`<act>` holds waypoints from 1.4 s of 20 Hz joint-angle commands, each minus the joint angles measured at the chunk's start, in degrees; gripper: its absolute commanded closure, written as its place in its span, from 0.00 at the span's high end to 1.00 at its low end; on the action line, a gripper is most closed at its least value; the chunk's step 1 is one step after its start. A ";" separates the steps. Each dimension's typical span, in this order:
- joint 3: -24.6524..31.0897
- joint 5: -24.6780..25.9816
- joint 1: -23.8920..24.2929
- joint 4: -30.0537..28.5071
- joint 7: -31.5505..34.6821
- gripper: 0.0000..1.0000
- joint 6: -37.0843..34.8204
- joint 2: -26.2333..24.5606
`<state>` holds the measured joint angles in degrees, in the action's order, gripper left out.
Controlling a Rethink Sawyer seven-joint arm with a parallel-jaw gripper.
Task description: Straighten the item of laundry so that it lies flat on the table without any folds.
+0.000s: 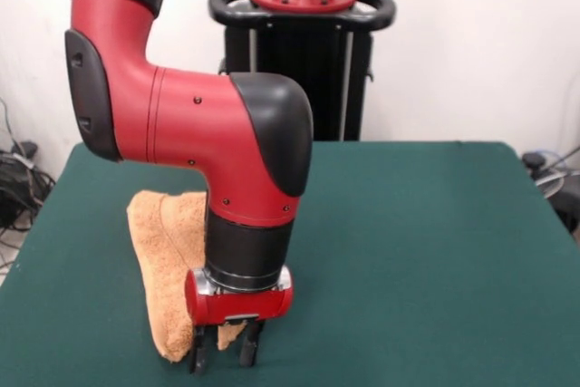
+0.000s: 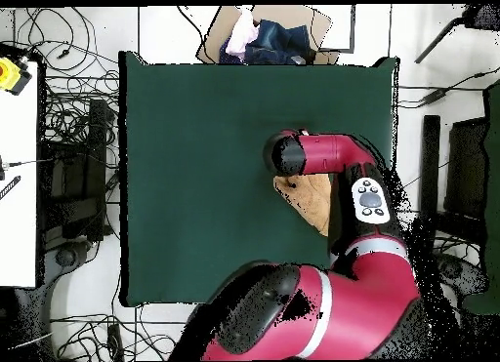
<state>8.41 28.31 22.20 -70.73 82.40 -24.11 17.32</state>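
The orange-tan towel (image 1: pixel 168 251) lies bunched and folded lengthwise on the left part of the green table (image 1: pixel 426 251). Its near end reaches the gripper. My gripper (image 1: pixel 223 351) points straight down at that near end, low over the table. Its fingers stand apart, and a bit of towel shows between them. In the overhead view part of the towel (image 2: pixel 311 202) shows beside the arm on the table (image 2: pixel 195 182), near its right edge. The arm's wrist (image 2: pixel 290 153) hides the gripper there. No tag or band stripes show.
The black pedestal (image 1: pixel 302 43) stands behind the table's far edge. In the overhead view a cardboard box with clothes (image 2: pixel 262 38) sits beyond the table's top edge, and cables (image 2: pixel 73 114) lie on the floor to the left.
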 commanded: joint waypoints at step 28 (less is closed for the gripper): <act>17.47 -3.27 11.26 -21.61 -16.36 1.00 -24.56 27.57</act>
<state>18.61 24.40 33.11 -84.28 77.86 -46.66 44.87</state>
